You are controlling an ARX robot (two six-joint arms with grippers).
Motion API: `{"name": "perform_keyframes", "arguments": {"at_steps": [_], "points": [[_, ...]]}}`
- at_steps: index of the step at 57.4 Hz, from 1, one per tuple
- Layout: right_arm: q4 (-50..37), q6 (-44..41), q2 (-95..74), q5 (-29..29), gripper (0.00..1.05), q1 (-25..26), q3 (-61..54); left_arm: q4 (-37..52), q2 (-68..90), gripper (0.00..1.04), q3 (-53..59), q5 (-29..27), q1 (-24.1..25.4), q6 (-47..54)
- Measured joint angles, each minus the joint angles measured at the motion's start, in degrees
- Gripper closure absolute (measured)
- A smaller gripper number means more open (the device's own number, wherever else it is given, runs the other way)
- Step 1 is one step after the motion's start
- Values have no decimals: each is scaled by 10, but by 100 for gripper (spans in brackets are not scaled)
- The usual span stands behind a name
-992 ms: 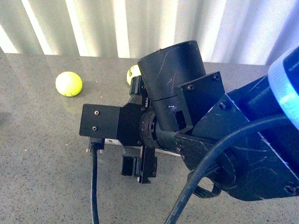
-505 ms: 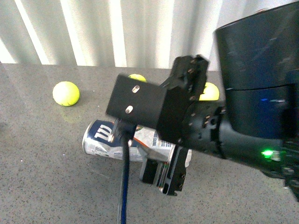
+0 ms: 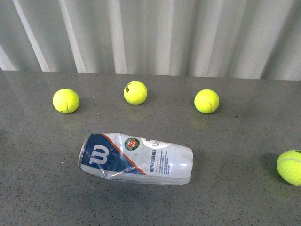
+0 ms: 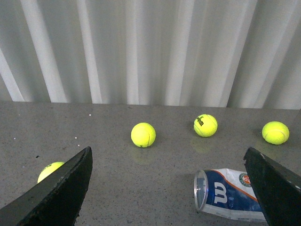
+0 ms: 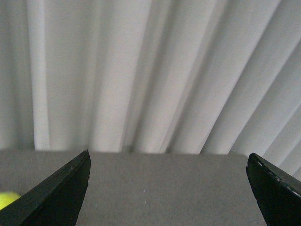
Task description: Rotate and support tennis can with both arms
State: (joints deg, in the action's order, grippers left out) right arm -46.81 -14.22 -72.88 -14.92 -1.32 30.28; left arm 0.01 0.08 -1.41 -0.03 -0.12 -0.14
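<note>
The tennis can (image 3: pixel 136 157) lies on its side on the grey table (image 3: pixel 225 197), crinkled, its open mouth to the left and the blue "W" label facing up. Neither arm shows in the front view. In the left wrist view the tennis can (image 4: pixel 228 195) lies ahead by one finger, its clear rim facing the gap. My left gripper (image 4: pixel 167 160) is open, holds nothing and stands clear of the can. My right gripper (image 5: pixel 168 160) is open over bare table, and the can is out of that view.
Three tennis balls (image 3: pixel 66 100) (image 3: pixel 135 92) (image 3: pixel 207 101) stand in a row behind the can, and another ball (image 3: pixel 290 166) sits at the right edge. A ball (image 4: pixel 49 170) peeks from behind the left gripper's finger. A white pleated curtain (image 3: pixel 155 33) closes off the table's far edge.
The black arm that filled the front view has pulled out of sight. The can, half hidden behind it before, now lies fully in view on its side.
</note>
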Motion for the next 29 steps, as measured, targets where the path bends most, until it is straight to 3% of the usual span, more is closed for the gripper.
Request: {"name": "perform_keyframes", "arguments": {"at_steps": [4,14,21,24,29], "points": [[30,8,85,-2,7,-11,-5,0,0,7,0,0,0,0],[80,-22,310,-76,7,-143,-59,0,0,7,0,0,0,0],[349,76,433,-21,28,-159,-60,0,0,7,0,0,0,0],[402,99,467,-8,37,-150,-88,0,0,7,0,0,0,0],[412,117,493,16,51,-128,-126,0,0,7,0,0,0,0]]}}
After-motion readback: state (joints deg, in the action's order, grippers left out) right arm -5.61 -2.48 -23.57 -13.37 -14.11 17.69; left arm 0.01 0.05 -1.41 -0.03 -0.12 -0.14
